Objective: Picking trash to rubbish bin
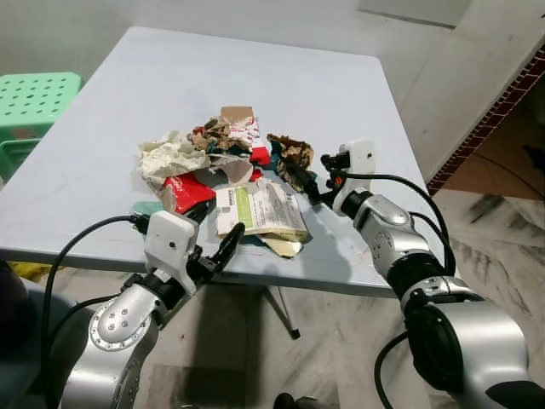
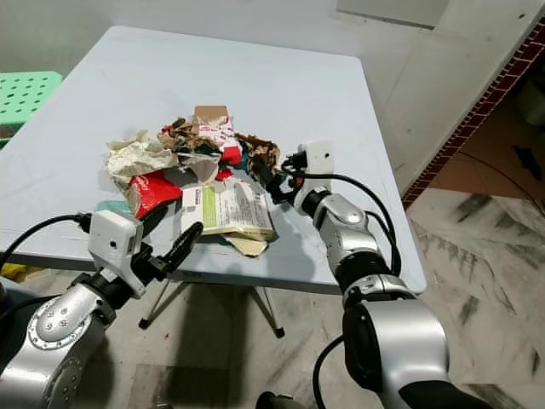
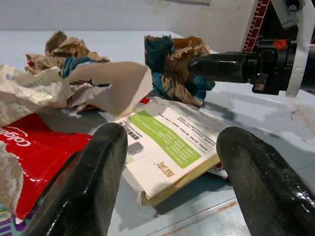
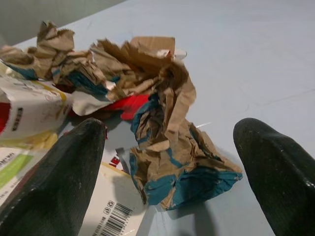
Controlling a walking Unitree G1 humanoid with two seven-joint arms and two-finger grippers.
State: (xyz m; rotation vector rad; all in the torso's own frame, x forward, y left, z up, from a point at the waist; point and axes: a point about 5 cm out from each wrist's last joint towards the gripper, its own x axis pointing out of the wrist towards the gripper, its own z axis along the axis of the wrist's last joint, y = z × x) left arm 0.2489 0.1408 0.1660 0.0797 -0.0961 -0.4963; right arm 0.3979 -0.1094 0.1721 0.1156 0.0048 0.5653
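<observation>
A heap of trash lies on the pale table (image 1: 298, 77). It holds a crumpled brown-and-teal paper wad (image 1: 291, 158), a flattened white-and-green carton (image 1: 260, 209), a red toothpaste box (image 1: 187, 192) and crumpled white paper (image 1: 170, 153). My right gripper (image 1: 311, 183) is open at the heap's right side; in the right wrist view its fingers (image 4: 54, 182) stand on either side of the wad (image 4: 172, 147) without touching it. My left gripper (image 1: 220, 226) is open at the table's front edge, with the carton (image 3: 167, 147) just ahead between its fingers (image 3: 83, 187).
A green plastic stool (image 1: 34, 102) stands left of the table. On the right a brick-edged wall (image 1: 494, 119) rises from the marble floor (image 1: 494, 221). The table's folding legs (image 1: 285, 311) show under its front edge.
</observation>
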